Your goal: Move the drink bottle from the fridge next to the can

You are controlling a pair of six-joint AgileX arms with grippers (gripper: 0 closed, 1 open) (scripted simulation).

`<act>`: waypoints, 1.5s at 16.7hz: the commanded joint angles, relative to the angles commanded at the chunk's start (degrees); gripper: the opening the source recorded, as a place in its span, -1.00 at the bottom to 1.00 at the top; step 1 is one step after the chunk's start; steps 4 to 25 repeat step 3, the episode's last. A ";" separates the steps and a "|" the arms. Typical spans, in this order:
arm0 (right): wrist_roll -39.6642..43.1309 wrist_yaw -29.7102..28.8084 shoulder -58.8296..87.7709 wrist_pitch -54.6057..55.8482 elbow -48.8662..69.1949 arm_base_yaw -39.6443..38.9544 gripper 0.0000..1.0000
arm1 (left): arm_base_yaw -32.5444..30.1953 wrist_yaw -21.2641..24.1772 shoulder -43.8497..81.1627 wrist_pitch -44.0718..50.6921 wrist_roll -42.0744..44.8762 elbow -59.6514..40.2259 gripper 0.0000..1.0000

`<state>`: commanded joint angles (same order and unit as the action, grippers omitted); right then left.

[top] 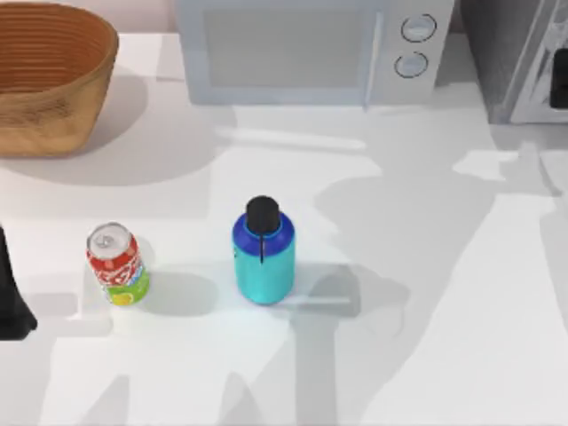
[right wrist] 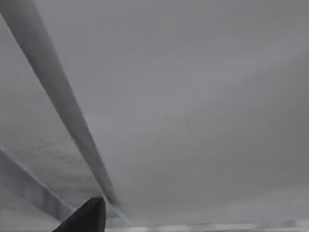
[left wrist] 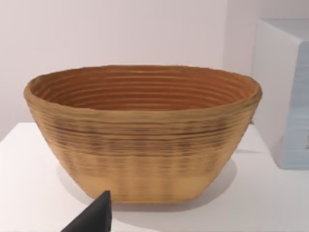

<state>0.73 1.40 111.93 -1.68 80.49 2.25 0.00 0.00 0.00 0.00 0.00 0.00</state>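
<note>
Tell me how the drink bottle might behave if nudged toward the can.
The drink bottle stands upright and stout, so it would probably slide rather than tip. Its smooth-looking round body may slip or turn off a push. Pushed high near the cap, it could topple.

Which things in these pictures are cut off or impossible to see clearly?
- Fridge: cut off by the top view's right edge; its inside is not visible.
- Left pincer: one dark tip at the left wrist view's lower edge.
- Basket: cut by the top view's edge.
</note>
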 joint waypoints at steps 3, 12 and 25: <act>-0.01 -0.04 1.56 -0.43 1.91 -0.02 1.00 | 0.00 0.00 0.00 0.00 0.00 0.00 1.00; -0.01 -0.04 1.56 -0.43 1.91 -0.02 1.00 | 0.00 0.00 0.00 0.00 0.00 0.00 1.00; -0.01 -0.04 1.56 -0.43 1.91 -0.02 1.00 | 0.00 0.00 0.00 0.00 0.00 0.00 1.00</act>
